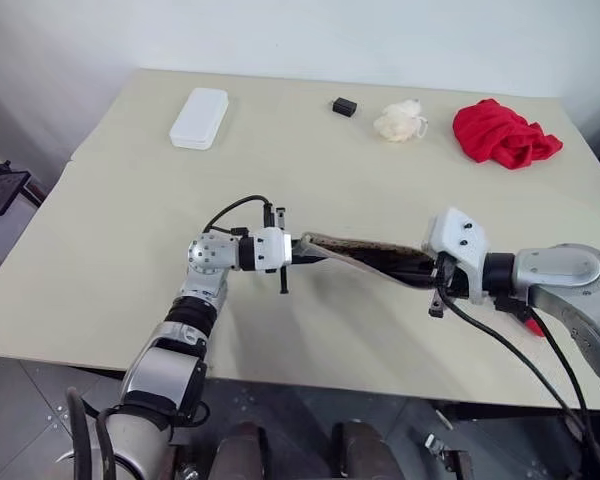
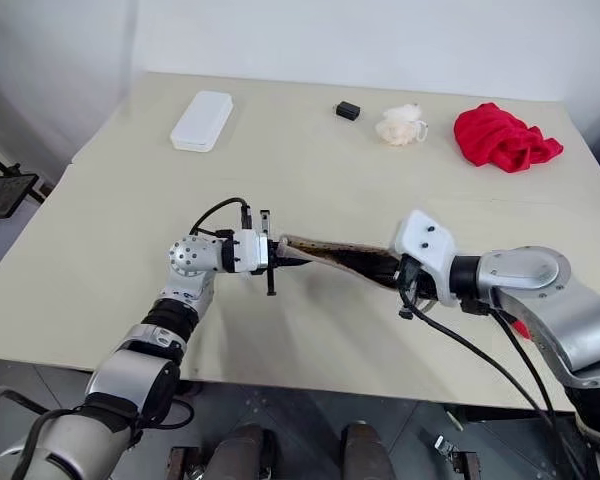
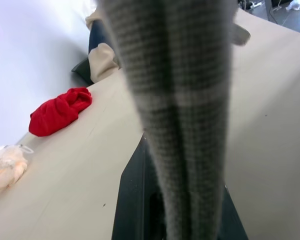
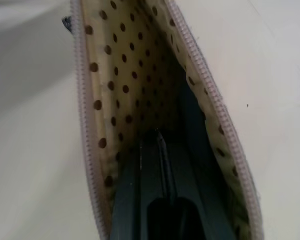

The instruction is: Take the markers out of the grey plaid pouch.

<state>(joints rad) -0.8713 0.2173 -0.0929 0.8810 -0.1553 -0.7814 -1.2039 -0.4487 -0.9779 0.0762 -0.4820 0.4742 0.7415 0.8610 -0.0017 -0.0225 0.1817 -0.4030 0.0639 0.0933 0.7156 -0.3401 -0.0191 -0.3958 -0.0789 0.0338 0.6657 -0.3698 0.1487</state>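
The grey plaid pouch hangs stretched out above the middle of the table, between my two grippers. My left gripper is shut on its left end, and the plaid fabric runs away from it in the left wrist view. My right gripper is pushed into the open right end. In the right wrist view its dark fingers lie together inside the beige dotted lining, between the zipper edges. I cannot tell whether anything is pinched between them. The markers are hidden.
At the table's far side lie a white rectangular case, a small black block, a white fluffy bundle and a red cloth. The beige table runs wide around the pouch. Its front edge is just below my arms.
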